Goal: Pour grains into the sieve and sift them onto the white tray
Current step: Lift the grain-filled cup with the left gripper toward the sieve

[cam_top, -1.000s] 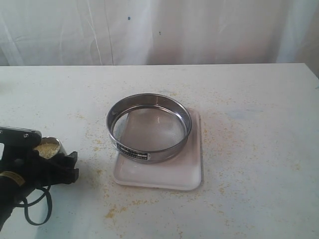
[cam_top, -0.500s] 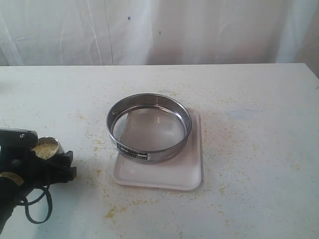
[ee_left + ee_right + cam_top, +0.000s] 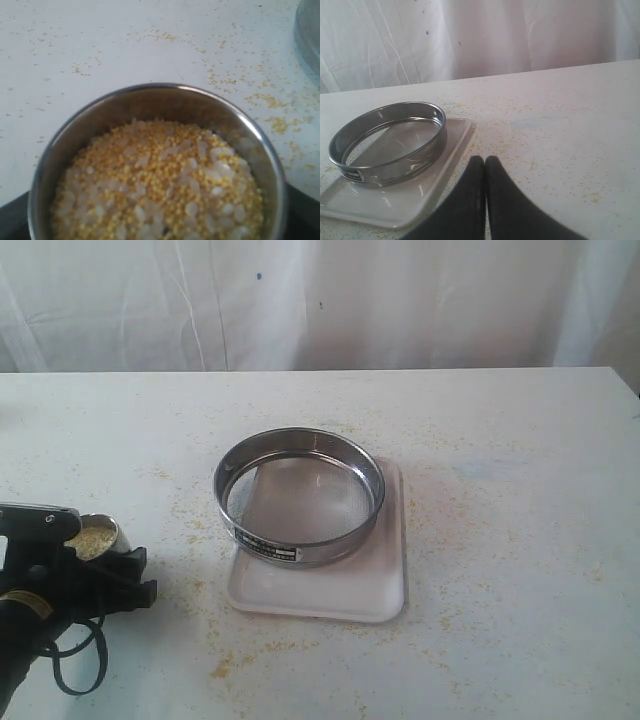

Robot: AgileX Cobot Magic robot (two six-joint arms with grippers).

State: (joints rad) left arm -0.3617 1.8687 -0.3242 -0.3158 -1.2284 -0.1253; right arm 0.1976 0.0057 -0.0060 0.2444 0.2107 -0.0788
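A small steel cup [image 3: 98, 534] full of yellowish grains [image 3: 160, 175] mixed with white kernels sits at the table's left front. My left gripper [image 3: 108, 562] is shut on the cup, and its black fingers [image 3: 306, 216] show at either side of it in the left wrist view. The round steel sieve [image 3: 330, 543] stands on the white tray [image 3: 330, 598] in the middle of the table, with no grains visible on its mesh. My right gripper [image 3: 485, 161] is shut on nothing, well above the table just right of the tray [image 3: 395, 206] and sieve [image 3: 395, 169]. It is out of the exterior view.
Loose grains [image 3: 228, 662] lie scattered over the white table [image 3: 500, 440], thickest around the tray and near the cup. A white curtain [image 3: 400, 300] hangs behind the table's far edge. The sieve's edge [image 3: 311, 30] shows in a corner of the left wrist view.
The left gripper with the cup has shifted very slightly, a touch lower in the exterior view. The sieve and tray have not moved.
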